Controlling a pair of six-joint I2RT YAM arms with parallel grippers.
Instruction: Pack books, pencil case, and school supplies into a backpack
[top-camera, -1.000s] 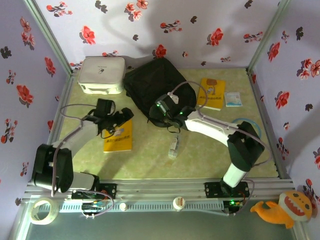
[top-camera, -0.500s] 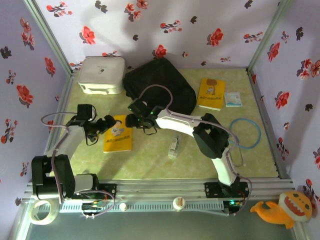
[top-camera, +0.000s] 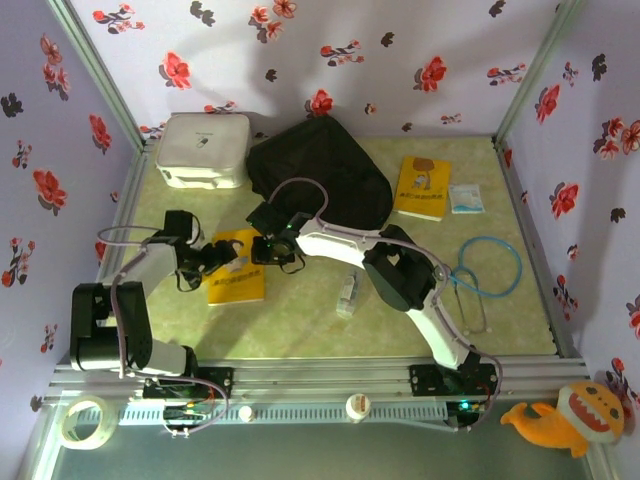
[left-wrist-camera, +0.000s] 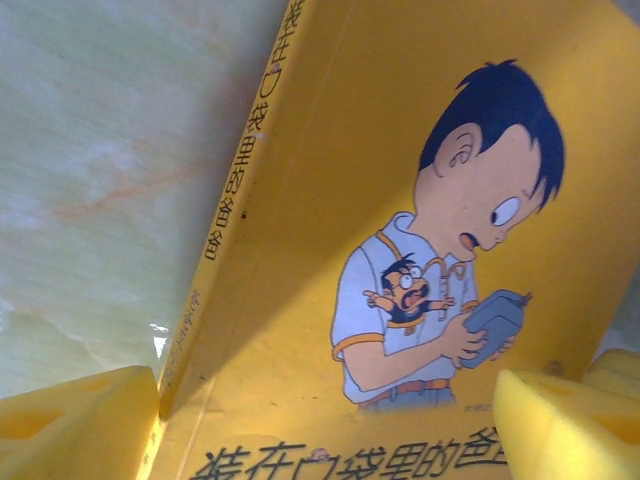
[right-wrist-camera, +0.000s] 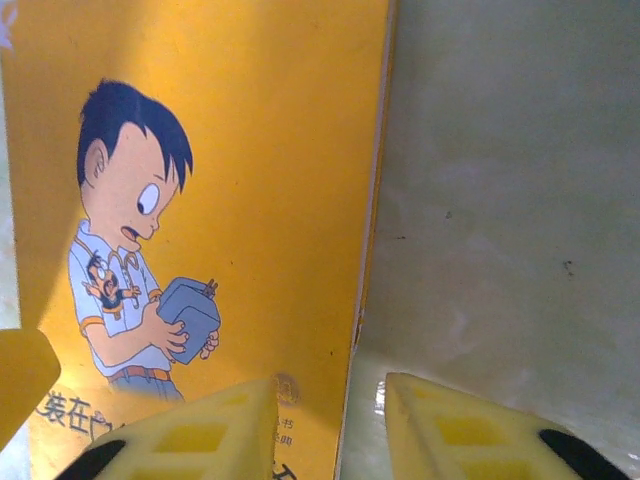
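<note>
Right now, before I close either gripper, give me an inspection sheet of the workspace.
Surface: green marbled table, nothing spilled that I can see.
Job's things: yellow book flat between the grippers; second yellow book flat at far right; backpack at the back, opening not discernible.
Clutter: white box, white-blue packet, small white item.
Grippers: left gripper open over the book's cover; right gripper open, straddling the book's edge.
Cables: left arm's cable and right arm's cable loop free above the wrists; blue looped cord lies on the table at right.
Surroundings: floral walls; tape roll and plush toy beyond the front rail.
</note>
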